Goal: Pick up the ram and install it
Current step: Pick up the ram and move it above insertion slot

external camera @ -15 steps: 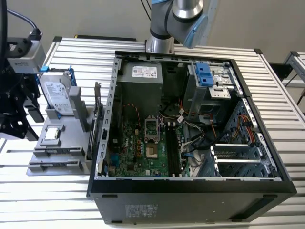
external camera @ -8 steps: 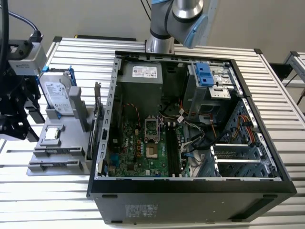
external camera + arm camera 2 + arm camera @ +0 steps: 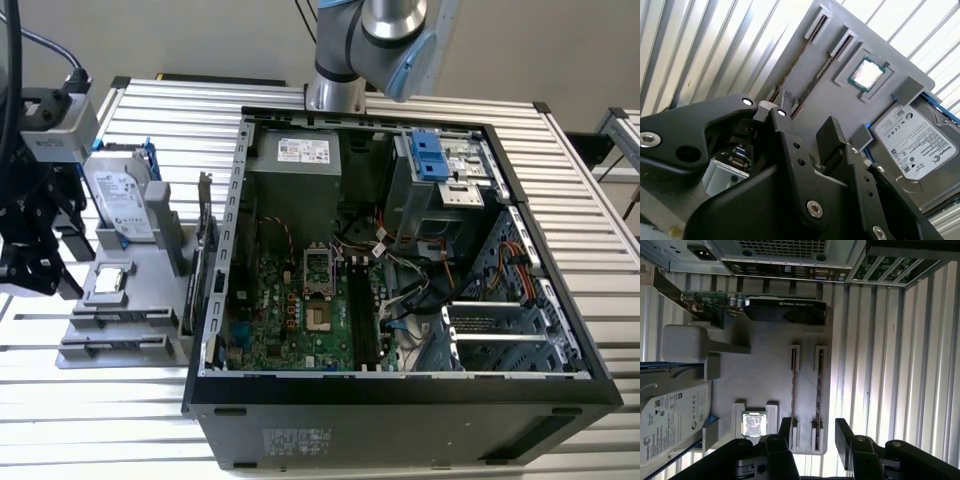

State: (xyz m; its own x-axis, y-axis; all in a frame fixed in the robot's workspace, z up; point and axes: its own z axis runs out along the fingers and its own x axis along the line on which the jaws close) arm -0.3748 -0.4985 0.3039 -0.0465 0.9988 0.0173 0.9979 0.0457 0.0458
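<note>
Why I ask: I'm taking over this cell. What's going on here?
A robot arm's end effector hovers open over a gray holder beside the open PC case. It holds nothing and sits just above the ram sticks, which stand in the holder's slots. A hard drive and a chip rest there too.

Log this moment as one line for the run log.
gripper open | over gray tray | ram sticks in tray slots, not held
</note>
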